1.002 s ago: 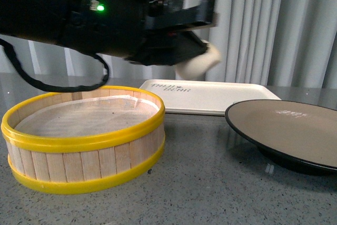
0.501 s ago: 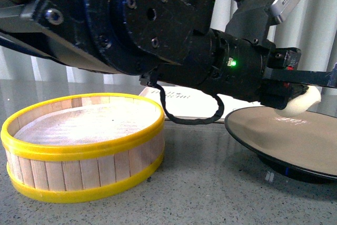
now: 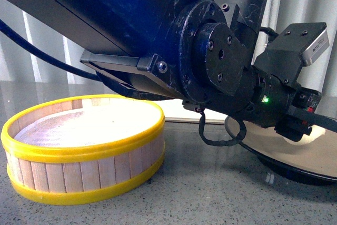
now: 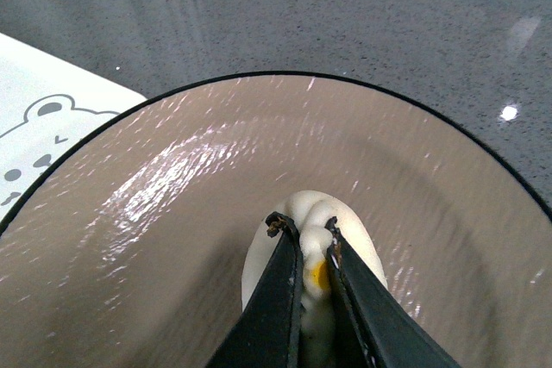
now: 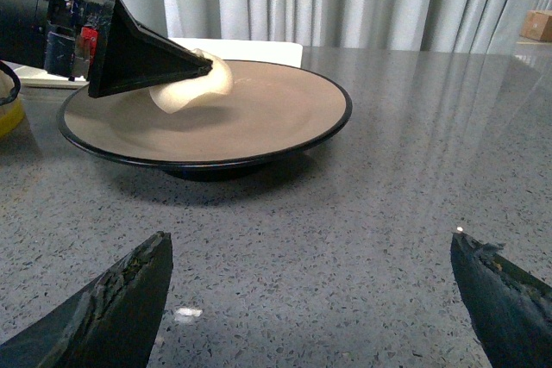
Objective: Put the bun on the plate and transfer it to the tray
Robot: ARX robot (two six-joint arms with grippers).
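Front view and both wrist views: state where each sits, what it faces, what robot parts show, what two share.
Front view: on the robot's body, facing forward; the left arm stretches above the steamer basket toward the plate.
Left wrist view: on the left wrist, looking down the left gripper at the bun it pinches over the plate.
Right wrist view: on the right wrist, low, facing the plate; the right gripper shows, open.
Shared: both wrist views show bun and plate.

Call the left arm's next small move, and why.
Probably ease down a touch, then open the left tool. It pinches the bun over the plate, near the plate's middle; whether the bun touches the plate is unclear.
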